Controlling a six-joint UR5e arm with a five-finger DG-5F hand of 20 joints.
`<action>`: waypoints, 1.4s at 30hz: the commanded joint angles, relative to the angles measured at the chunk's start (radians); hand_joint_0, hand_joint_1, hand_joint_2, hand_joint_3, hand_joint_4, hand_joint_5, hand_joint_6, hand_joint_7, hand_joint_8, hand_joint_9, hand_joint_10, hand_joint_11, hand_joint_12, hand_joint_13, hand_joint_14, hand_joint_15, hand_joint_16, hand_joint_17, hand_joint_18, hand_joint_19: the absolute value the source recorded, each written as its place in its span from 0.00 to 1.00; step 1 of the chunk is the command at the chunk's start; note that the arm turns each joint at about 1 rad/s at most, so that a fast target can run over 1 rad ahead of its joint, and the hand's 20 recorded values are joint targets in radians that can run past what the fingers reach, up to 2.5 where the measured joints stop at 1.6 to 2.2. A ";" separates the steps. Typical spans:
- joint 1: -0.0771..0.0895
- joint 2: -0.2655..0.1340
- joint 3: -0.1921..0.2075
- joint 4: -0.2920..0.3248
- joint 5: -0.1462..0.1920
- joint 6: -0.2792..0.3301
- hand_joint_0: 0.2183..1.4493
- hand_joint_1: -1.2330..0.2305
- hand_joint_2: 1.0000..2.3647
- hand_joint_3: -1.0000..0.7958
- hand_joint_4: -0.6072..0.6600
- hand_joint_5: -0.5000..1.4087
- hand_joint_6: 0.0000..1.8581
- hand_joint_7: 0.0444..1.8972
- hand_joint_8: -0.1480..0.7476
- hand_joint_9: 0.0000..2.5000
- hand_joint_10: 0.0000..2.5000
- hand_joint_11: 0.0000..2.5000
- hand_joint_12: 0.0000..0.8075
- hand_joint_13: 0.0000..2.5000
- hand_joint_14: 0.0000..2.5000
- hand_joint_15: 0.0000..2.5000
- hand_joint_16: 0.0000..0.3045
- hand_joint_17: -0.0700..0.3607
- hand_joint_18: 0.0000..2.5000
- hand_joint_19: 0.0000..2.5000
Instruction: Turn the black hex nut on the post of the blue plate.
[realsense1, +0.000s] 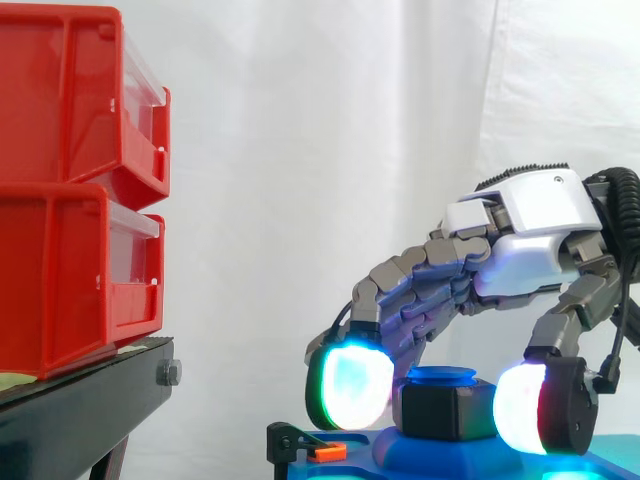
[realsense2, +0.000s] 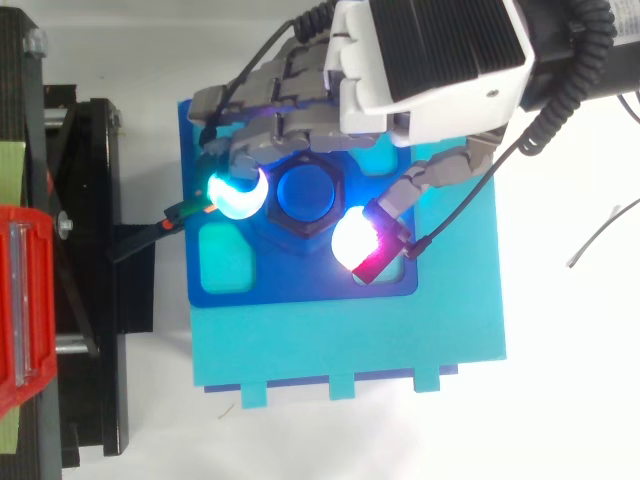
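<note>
The black hex nut (realsense1: 447, 410) (realsense2: 300, 232) sits on the blue post (realsense2: 308, 192) in the middle of the dark blue plate (realsense2: 300, 285). My hand (realsense1: 540, 215) (realsense2: 430, 60) reaches in from the right and arches over the post. Its fingers curl down on both sides of the nut. A cyan-green pad (realsense1: 350, 385) (realsense2: 237, 192) presses the nut's left face. The thumb's white-red pad (realsense1: 522, 408) (realsense2: 357, 243) presses its right, near side. The post's round blue cap shows above the nut between the pads.
The plate lies on a light blue base (realsense2: 350, 340) on a white surface. Two stacked red bins (realsense1: 70, 180) stand on a black stand (realsense1: 80, 400) at the left. A small black clamp with an orange tab (realsense1: 328, 452) (realsense2: 185, 210) meets the plate's left edge.
</note>
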 joint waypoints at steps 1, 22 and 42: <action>0.003 0.000 0.016 -0.001 0.001 0.002 0.28 0.23 0.00 0.28 0.57 0.10 0.27 0.36 0.44 0.08 0.00 0.01 0.47 0.16 0.00 0.07 0.17 0.43 0.22 0.16; 0.023 0.072 0.125 -0.262 0.073 -0.056 0.23 0.22 0.00 0.28 0.55 0.10 0.27 0.34 0.44 0.07 0.00 0.00 0.48 0.14 0.00 0.07 0.17 0.44 0.21 0.17; 0.064 0.520 -0.560 0.171 0.386 0.156 0.22 0.25 0.00 0.28 0.58 0.11 0.27 0.34 0.46 0.09 0.00 0.00 0.48 0.15 0.00 0.07 0.18 0.44 0.21 0.17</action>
